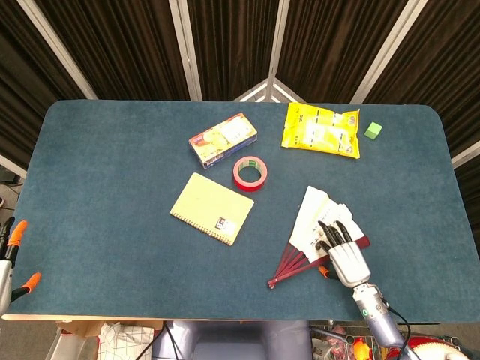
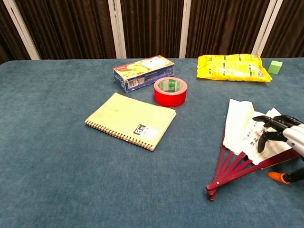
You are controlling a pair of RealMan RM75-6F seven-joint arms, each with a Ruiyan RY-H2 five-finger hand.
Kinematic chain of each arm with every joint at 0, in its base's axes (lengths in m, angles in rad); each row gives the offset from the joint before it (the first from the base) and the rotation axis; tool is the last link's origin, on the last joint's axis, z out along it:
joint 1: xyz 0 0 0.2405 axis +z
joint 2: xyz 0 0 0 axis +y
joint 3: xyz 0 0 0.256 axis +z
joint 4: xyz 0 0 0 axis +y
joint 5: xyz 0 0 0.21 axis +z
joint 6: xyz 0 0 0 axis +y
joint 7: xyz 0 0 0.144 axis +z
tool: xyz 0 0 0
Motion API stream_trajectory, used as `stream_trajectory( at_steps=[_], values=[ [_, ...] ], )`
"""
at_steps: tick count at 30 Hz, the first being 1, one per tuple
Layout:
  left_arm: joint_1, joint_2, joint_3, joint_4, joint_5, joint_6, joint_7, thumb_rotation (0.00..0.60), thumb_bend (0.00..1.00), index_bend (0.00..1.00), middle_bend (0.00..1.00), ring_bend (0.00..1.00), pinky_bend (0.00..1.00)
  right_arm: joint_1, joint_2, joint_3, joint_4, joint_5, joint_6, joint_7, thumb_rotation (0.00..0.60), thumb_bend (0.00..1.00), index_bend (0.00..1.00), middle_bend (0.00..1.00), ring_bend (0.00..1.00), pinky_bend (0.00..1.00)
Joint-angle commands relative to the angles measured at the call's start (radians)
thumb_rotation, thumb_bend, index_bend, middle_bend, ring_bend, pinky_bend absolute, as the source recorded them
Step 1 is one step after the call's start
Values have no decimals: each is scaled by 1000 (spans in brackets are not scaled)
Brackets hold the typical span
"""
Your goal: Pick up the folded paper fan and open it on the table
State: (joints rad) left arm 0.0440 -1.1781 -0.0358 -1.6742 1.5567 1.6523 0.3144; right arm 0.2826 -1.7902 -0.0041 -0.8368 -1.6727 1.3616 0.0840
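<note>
The paper fan (image 1: 313, 223) lies partly spread near the table's front right, white leaf with writing, dark red ribs meeting at a pivot toward the front edge. In the chest view the fan (image 2: 241, 124) sits at the right. My right hand (image 1: 343, 253) lies over the fan's right side, fingers half-bent over the paper, its orange-tipped thumb off the ribs by the table; the same hand (image 2: 287, 134) enters the chest view from the right edge. It grips nothing. Only orange-tipped bits of my left hand (image 1: 10, 255) show at the far left edge.
A yellow spiral notebook (image 1: 212, 208) lies mid-table, a red tape roll (image 1: 250, 173) and a printed box (image 1: 223, 139) behind it. A yellow snack bag (image 1: 321, 129) and a small green cube (image 1: 373, 131) sit at the back right.
</note>
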Motion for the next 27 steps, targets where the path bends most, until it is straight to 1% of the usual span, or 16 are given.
stream_trajectory(
  at_steps=[1, 9, 19, 27],
  values=[
    [0, -2, 1, 0, 2, 0, 5, 600, 103, 22, 0, 0, 0, 9, -7, 6, 15, 0, 8, 12, 600, 254, 453, 106, 172, 93],
    [-1, -7, 3, -1, 1, -4, 19, 600, 103, 22, 0, 0, 0, 24, -10, 16, 44, 5, 25, 34, 600, 290, 486, 112, 175, 97],
    [0, -12, 5, -2, 3, -3, 31, 600, 103, 22, 0, 0, 0, 28, -8, 13, 53, 19, 16, 40, 600, 294, 506, 113, 176, 100],
    [1, -14, 6, -1, 8, 2, 36, 600, 103, 22, 0, 0, 0, 42, -28, 13, 110, 28, -1, 35, 600, 314, 524, 120, 184, 111]
  ],
)
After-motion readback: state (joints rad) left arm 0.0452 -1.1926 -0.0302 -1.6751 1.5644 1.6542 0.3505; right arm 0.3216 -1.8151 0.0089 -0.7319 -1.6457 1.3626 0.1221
